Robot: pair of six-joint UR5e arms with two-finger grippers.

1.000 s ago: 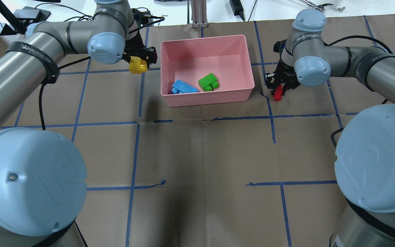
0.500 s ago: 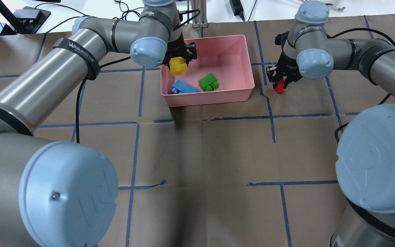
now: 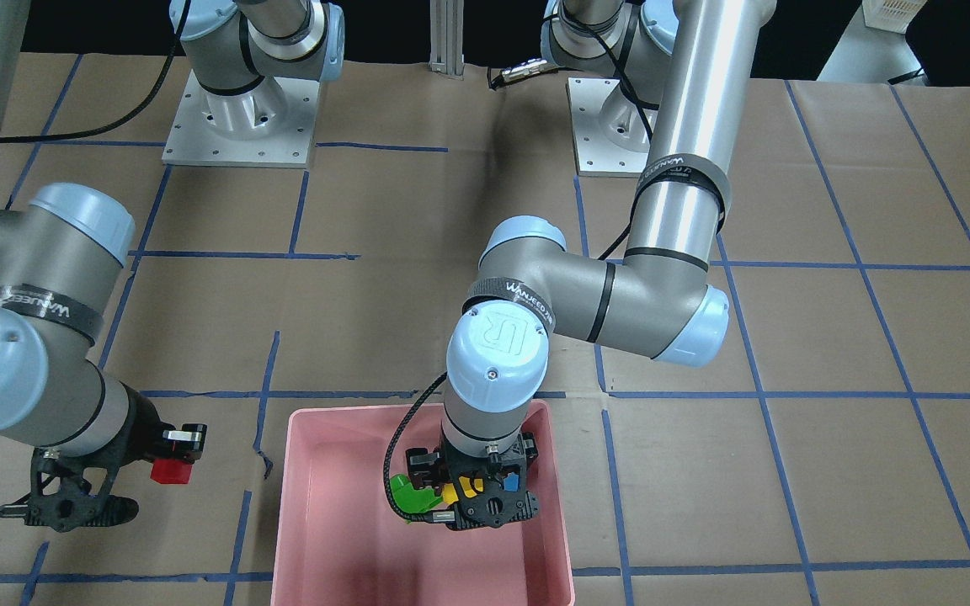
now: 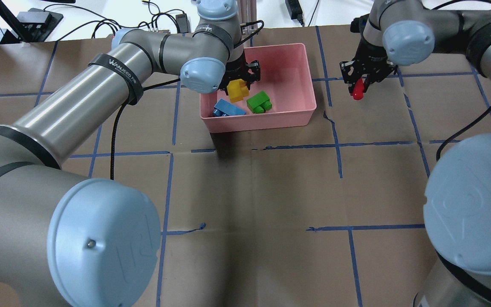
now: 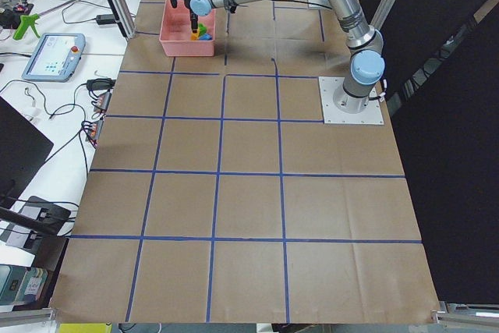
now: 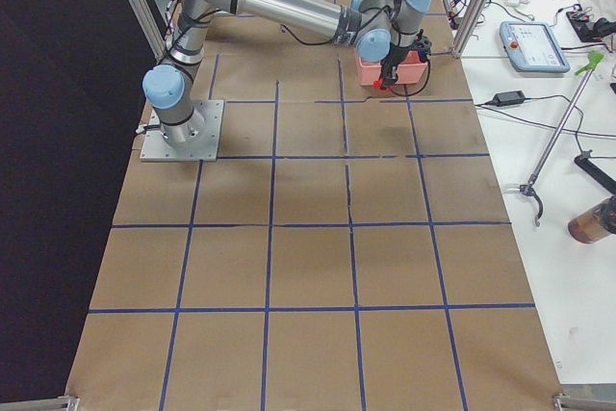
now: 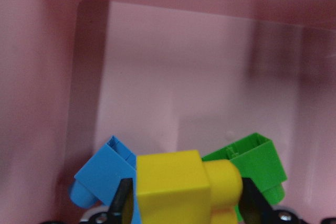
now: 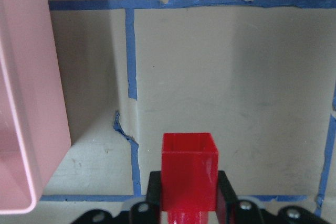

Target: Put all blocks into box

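Left gripper: opening to let go of the yellow two-stud brick; its black fingers no longer press the brick's two sides.
Right gripper: clenched on the red one-stud brick, gripped at its lower end.
Pink box: holds two loose bricks on its floor. The blue three-stud brick lies at the near-left corner, and the green two-stud brick lies just to its right. Whether the two touch cannot be told.
Yellow brick, position: within the box's outline, over its left half, just beyond the blue and green bricks. Whether it rests on the box floor cannot be told.
Red brick, position: outside the box, to the right of its right wall and apart from it, above the brown paper table cover and near a blue tape line.
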